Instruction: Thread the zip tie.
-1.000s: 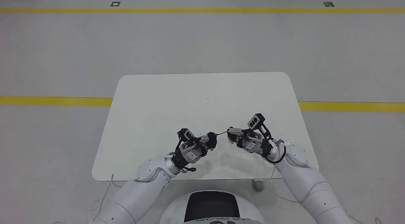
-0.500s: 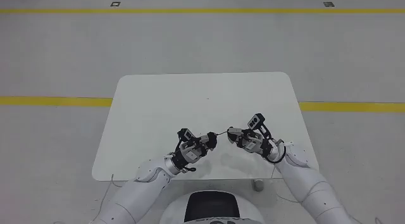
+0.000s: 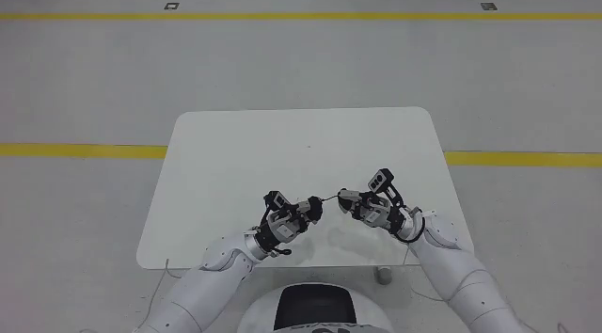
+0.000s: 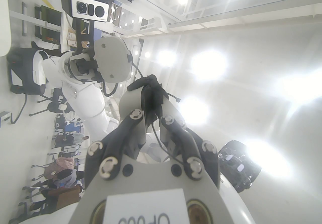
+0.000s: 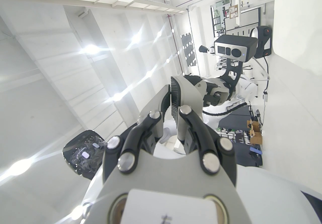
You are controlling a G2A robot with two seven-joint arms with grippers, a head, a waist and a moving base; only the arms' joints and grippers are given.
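White table at centre of top view. Both arms over its near edge, lower centre of frame: left gripper and right gripper, tips facing, near each other. Left fingers clamped on black zip tie. Right pads drawn together at tie's other end, hold on it unclear. Tie held above table, spanning gap between tips. No shift since a second ago: arms and tie same. Long axis runs left-right across frame, right end slightly higher.

white table with rounded corners, on pale grey floor.
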